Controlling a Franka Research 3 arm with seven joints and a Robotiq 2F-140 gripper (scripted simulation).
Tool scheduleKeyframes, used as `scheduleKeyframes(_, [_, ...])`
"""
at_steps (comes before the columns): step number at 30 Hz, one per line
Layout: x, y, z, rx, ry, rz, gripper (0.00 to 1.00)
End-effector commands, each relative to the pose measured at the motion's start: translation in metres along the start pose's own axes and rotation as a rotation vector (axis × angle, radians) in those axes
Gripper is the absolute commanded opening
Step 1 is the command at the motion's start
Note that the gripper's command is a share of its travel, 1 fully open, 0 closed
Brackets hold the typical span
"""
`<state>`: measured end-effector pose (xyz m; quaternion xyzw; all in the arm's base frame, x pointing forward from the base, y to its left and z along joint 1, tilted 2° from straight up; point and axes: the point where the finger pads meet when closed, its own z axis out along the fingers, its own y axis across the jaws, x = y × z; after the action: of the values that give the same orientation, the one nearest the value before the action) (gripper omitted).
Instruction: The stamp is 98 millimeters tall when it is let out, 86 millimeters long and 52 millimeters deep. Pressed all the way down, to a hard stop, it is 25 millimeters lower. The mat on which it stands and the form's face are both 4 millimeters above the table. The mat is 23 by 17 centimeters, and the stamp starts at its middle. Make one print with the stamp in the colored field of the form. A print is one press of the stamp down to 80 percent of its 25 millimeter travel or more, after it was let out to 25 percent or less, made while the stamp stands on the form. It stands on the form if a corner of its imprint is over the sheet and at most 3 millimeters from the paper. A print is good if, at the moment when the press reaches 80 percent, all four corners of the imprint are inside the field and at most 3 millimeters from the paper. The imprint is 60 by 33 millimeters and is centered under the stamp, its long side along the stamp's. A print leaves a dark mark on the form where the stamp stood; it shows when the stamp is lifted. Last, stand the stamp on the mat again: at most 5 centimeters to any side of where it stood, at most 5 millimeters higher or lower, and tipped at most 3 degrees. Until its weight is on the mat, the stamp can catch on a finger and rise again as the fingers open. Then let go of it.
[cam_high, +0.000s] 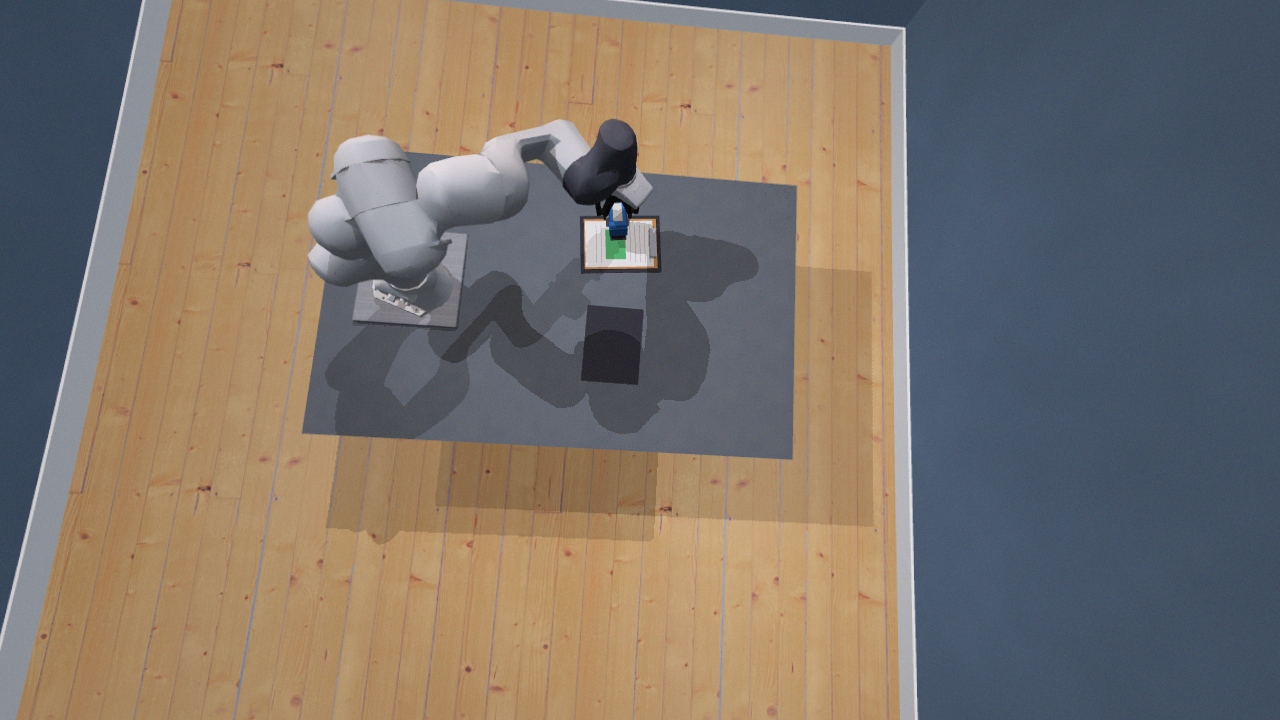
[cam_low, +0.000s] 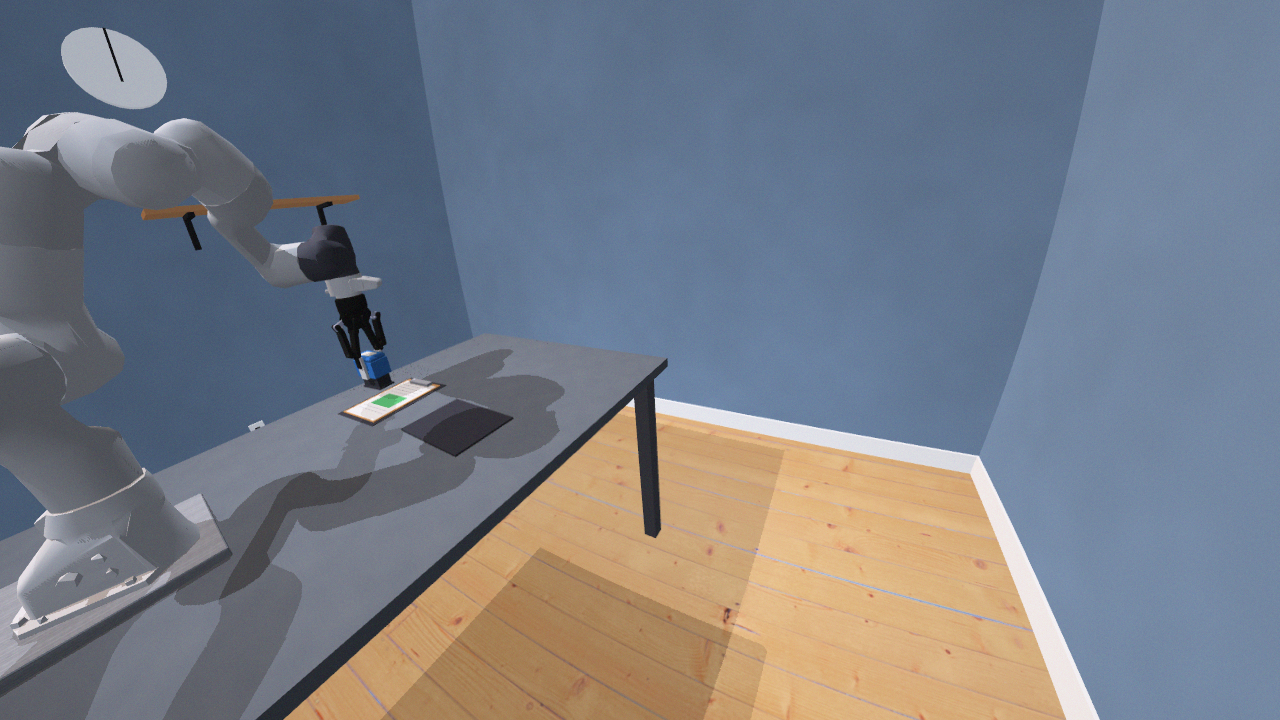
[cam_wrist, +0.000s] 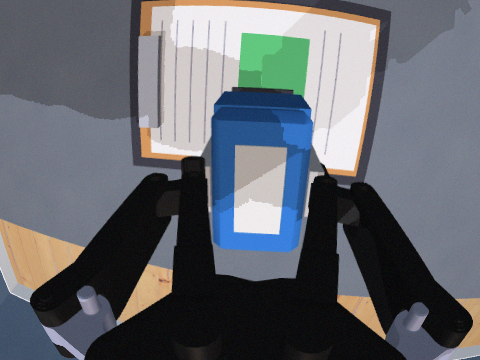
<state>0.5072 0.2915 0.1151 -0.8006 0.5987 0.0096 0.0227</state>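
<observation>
My gripper (cam_wrist: 260, 151) is shut on the blue stamp (cam_wrist: 260, 170) with a white label on top. It holds the stamp in the air above the form (cam_wrist: 256, 83), near the form's edge closest to the wrist camera. The form is a white sheet on an orange-rimmed board with a green field (cam_wrist: 275, 63). The stamp hides the field's near edge in the wrist view. In the overhead view the stamp (cam_high: 616, 218) hangs over the far part of the form (cam_high: 621, 243). In the side view the stamp (cam_low: 375, 364) is above the form (cam_low: 392, 400). The dark mat (cam_high: 612, 344) lies bare.
The robot base (cam_high: 407, 291) stands at the table's left. The mat also shows in the side view (cam_low: 456, 425), next to the form. A wall shelf (cam_low: 250, 207) hangs behind the arm. The table's far edge is close behind the form.
</observation>
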Motion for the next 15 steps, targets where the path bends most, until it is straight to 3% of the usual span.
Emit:
scheduleKeyframes(1, [0.003, 0.000, -0.001, -0.004, 0.005, 0.045, 0.21])
scheduleKeyframes(5, [0.008, 0.001, 0.000, -0.004, 0.005, 0.045, 0.21])
scheduleKeyframes(10, [0.038, 0.007, 0.001, -0.004, 0.005, 0.045, 0.21])
scheduleKeyframes(15, [0.040, 0.008, 0.001, -0.004, 0.005, 0.045, 0.21])
